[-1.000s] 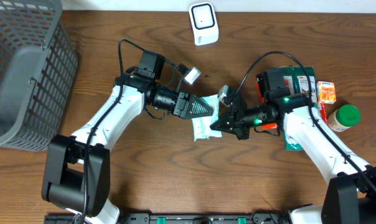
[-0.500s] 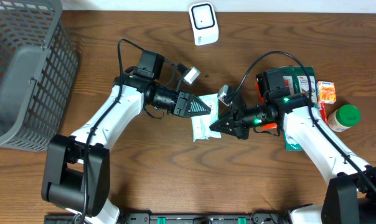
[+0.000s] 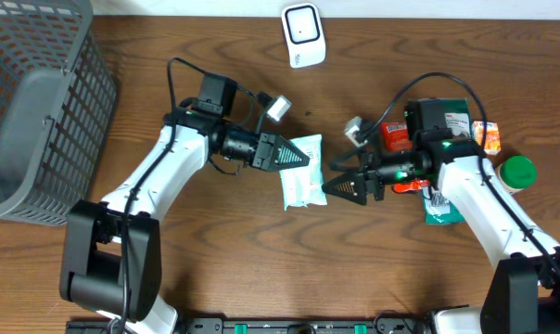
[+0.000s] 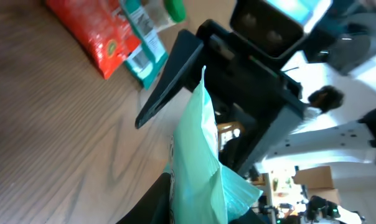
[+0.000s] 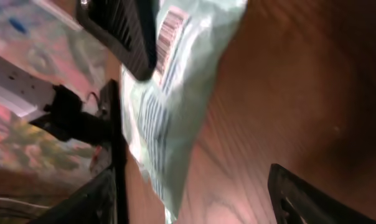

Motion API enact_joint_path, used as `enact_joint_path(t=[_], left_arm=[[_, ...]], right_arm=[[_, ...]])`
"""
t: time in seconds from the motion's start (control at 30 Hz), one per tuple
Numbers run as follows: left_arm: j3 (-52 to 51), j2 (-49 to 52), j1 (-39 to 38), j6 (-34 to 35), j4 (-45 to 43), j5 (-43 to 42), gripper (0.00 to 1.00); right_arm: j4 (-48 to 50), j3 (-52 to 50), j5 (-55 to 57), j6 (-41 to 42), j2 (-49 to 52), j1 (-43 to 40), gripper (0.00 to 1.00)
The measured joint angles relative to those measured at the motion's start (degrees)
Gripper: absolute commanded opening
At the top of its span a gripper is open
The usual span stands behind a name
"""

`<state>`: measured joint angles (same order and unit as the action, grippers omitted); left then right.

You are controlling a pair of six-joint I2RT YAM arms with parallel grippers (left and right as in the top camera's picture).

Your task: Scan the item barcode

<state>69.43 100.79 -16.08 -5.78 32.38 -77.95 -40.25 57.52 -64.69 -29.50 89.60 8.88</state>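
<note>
L hand (image 3: 299, 156) grips pouch (image 3: 303, 181); R hand (image 3: 331, 188) spread, empty.
Pinched at far edge, prob so barcode (image 5: 167, 30) stays clear for scanner (image 3: 302, 35) far ctr; R hand sits apart, right.

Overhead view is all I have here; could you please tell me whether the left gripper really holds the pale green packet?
Observer: Yes. In the left wrist view the packet stands edge-up, pinched by the left gripper.
Operator: Thank you. Is a barcode showing anywhere on it?
Observer: Yes. The right wrist view shows a barcode printed near the packet's top edge.
Operator: And how does the right gripper stand, please?
Observer: In its own wrist view the right gripper has its two fingers wide apart, not closed on the packet.
</note>
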Motion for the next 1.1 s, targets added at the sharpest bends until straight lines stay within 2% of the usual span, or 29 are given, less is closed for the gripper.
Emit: enact_joint_path(t=[0.1, 0.37, 0.8, 1.1], left_arm=[[0.0, 0.0, 1.1, 0.0, -1.7, -3.7, 0.22], [-0.1, 0.0, 1.8, 2.5, -6.0, -8.8, 0.22], [-0.1, 0.0, 1.8, 5.0, -9.0, -10.3, 0.22], [-0.1, 0.0, 1.8, 7.8, -12.1, -10.4, 0.22]], right_arm=[[-0.8, 0.0, -3.2, -0.5, 0.0, -0.9, 0.73], [-1.1, -0.3, -10.7, -3.5, 0.0, 0.4, 0.59], [0.3, -0.7, -12.9, -6.1, 0.0, 2.5, 0.47], [4.4, -3.2, -13.2, -6.3, 0.0, 2.5, 0.44]])
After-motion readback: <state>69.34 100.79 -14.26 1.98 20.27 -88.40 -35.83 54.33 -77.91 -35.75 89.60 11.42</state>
